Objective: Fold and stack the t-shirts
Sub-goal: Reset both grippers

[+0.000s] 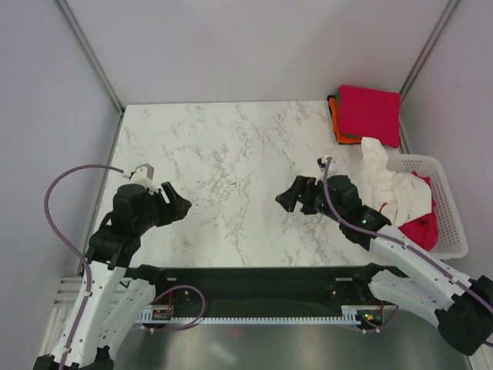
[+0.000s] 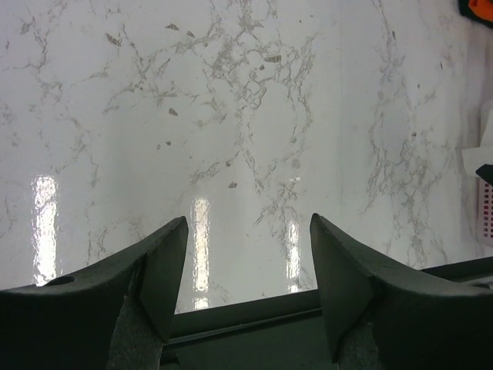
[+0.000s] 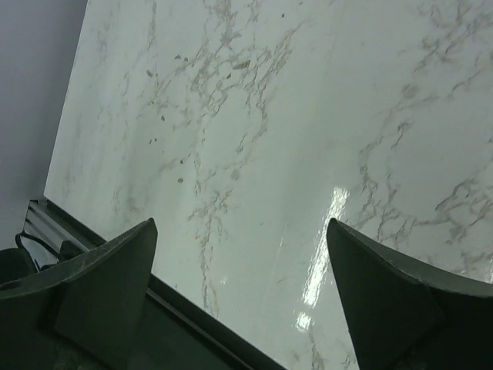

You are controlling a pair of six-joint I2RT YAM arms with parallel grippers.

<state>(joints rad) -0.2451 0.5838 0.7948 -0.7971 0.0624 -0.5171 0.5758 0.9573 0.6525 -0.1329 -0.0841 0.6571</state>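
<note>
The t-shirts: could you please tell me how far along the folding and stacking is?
Done: a folded stack sits at the far right corner of the table, red on top, orange and green edges beneath. In hand: nothing; the left tool and right tool hang open and empty above the table. Left: a white shirt and a red shirt lie crumpled in the basket.

The top view looks steeply down from behind, arm bases at 6 o'clock, covering the whole desk (image 1: 231, 146). The left wrist view sits low and close, facing 3 o'clock past the left end effector (image 2: 248, 231). The right wrist view faces 9 o'clock past the right end effector (image 3: 240, 231). All share the desk's middle.
</note>
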